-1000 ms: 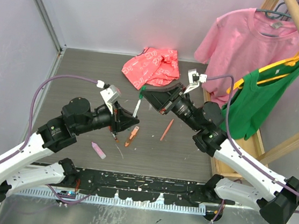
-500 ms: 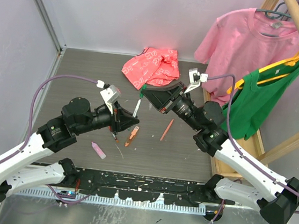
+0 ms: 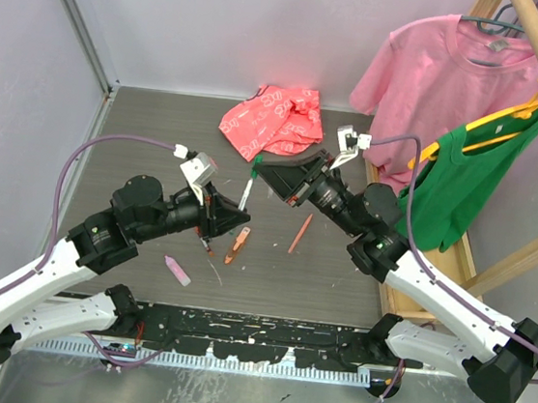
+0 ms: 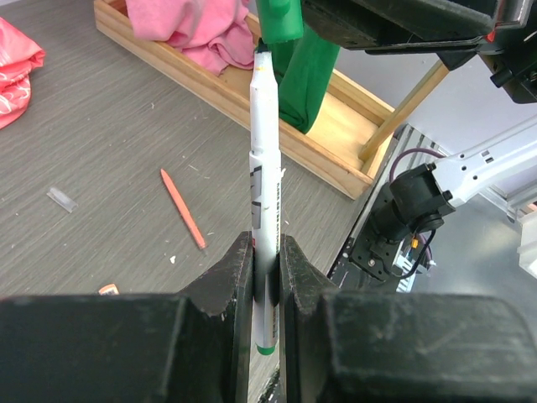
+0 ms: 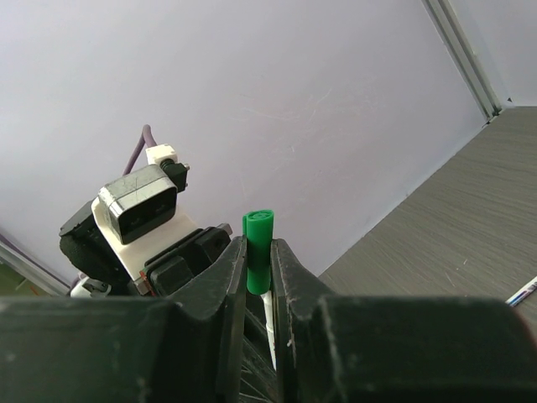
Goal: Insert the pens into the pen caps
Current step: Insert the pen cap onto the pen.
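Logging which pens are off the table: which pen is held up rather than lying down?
The white marker, clamped in the left end effector, its tip at the green cap. The salmon-orange pen lies flat.

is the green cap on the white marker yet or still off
On at the tip, not fully seated. In the left wrist view the green cap covers the white marker tip; how deep cannot be told.

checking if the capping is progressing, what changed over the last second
Almost nothing. The right gripper, shut on the green cap, edged slightly left toward the white marker held by the left gripper. Both grips are unchanged, and the loose pens on the table stayed put.
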Controlling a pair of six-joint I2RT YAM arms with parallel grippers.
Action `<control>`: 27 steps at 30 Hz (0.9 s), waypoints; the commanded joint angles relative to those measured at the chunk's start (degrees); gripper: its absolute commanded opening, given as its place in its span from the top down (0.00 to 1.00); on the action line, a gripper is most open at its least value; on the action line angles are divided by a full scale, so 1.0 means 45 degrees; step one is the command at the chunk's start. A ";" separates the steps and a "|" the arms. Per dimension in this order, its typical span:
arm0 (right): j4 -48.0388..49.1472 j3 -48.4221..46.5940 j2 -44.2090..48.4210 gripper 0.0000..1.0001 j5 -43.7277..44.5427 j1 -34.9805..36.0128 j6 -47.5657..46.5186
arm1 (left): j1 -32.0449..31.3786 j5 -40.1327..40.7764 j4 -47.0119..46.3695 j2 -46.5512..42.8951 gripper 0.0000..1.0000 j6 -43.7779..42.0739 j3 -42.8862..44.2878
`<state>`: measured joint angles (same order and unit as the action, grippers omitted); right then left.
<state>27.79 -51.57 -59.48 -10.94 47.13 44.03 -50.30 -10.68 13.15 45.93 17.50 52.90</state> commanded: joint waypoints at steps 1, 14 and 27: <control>0.0562 0.0144 0.0324 1.00 -0.0159 0.0053 0.0193 | -0.0052 0.0097 -0.0771 -0.0168 1.00 0.0112 0.0104; 0.0596 -0.0295 0.0372 1.00 0.0009 0.0054 -0.0713 | -0.0062 -0.0056 -0.0721 -0.0149 1.00 0.0145 0.0051; 0.1038 -0.1063 0.1015 1.00 -0.0567 0.0053 -0.4070 | -0.0056 -0.0032 -0.0447 -0.0569 1.00 0.0253 -0.0356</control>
<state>28.97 -53.36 -56.71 -11.27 47.13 31.86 -50.30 -10.72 13.52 45.19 18.55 51.27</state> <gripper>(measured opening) 0.207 0.138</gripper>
